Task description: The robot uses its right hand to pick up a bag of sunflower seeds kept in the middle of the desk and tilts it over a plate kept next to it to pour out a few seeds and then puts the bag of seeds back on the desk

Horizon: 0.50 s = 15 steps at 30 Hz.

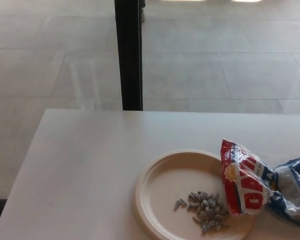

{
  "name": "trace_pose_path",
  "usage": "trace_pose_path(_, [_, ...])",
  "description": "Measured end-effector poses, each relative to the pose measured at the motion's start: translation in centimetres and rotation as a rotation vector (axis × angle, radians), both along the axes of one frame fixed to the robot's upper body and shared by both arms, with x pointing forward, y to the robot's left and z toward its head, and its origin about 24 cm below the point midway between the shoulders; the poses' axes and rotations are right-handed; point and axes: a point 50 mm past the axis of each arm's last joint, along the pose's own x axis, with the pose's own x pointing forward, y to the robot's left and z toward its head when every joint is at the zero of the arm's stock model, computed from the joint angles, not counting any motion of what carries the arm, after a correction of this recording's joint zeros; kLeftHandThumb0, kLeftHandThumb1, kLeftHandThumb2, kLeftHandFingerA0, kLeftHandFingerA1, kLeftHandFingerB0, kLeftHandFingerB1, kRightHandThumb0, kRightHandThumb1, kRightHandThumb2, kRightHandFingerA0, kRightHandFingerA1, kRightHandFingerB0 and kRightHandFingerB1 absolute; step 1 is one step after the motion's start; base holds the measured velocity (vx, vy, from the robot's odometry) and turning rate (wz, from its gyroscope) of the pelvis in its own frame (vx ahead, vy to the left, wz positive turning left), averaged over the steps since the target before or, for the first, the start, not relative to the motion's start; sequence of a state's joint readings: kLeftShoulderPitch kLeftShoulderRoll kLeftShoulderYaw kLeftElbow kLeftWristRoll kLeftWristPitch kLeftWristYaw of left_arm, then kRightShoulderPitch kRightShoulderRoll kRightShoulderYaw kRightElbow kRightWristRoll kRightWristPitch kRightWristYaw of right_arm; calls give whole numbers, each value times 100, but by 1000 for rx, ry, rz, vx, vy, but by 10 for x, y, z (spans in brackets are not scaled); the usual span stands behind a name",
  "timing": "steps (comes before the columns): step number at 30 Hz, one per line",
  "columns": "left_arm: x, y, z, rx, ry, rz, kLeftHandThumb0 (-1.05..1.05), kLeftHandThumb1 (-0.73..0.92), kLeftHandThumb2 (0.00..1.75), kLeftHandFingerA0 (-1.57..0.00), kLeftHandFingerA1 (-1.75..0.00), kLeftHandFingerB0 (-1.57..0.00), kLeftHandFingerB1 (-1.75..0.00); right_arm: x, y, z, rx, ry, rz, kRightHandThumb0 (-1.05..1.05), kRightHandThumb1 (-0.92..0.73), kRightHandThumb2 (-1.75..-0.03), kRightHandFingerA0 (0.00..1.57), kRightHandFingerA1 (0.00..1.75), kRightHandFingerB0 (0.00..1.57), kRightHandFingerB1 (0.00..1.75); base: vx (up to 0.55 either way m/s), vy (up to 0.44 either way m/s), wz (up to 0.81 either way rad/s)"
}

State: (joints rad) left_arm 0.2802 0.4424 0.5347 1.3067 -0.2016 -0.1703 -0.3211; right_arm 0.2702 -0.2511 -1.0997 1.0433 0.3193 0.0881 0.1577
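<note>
A red, white and blue bag of sunflower seeds [260, 185] lies on its side on the white desk [90, 170], its red open end resting over the right rim of a cream plate [165, 180]. A small pile of several grey seeds [205, 210] lies on the plate just left of the bag's mouth. Neither of my hands shows in the head view.
A black vertical post [128, 52] stands beyond the desk's far edge, with a tiled floor [225, 55] behind it. The desk's left edge runs diagonally at the lower left.
</note>
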Motion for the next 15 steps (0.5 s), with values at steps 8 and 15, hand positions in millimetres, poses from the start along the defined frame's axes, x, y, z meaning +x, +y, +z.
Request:
trace_pose_path(8, [-3, 0, 0, 11, 21, 3, -53, 61, 58, -59, -57, -56, -46, -2, -1, -1, -27, 78, 120, -65, -62, -76, 0, 47, 0, 48, 0, 0, 0])
trace_pose_path(15, [-5, -1, -1, 19, 50, -7, -53, 60, 59, -60, -61, -55, -47, -19, -4, 5, -59, 148, 218, -57, -66, -60, 0, 56, 0, 65, 0, 0, 0])
